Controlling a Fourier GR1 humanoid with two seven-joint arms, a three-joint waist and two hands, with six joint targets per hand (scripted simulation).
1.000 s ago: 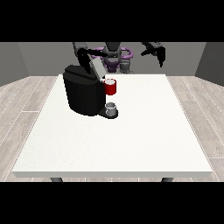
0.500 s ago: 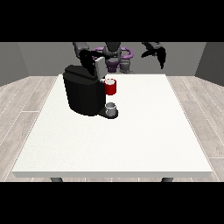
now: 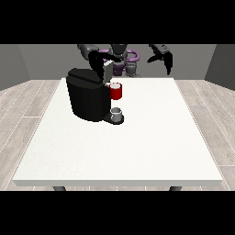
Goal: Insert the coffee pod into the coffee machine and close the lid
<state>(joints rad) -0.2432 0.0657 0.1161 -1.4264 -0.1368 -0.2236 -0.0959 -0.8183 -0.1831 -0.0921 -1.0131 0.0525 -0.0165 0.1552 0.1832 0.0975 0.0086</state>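
The hand at the view's left [image 3: 97, 62] hangs over the black coffee machine [image 3: 87, 94]; whether its fingers are curled cannot be told. The hand at the view's right [image 3: 164, 58] hangs open, fingers down, above the table's [image 3: 119, 147] far edge. A grey thing [image 3: 116, 112] sits on the machine's base below a red thing at the machine [image 3: 116, 91].

Text on coffee machine [image 3: 89, 98]: none readable.
Text on counter [image 3: 137, 137]: none readable.
Labels, brands, numbers, signs: none legible anywhere.

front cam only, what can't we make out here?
- Hand at the view's left: sits behind the coffee machine; finger pose too small to read.
- Machine's lid: light grey and raised, how far open unclear.
- Grey thing at the machine's base: too small to identify.
- Machine's far side: hidden by its body.
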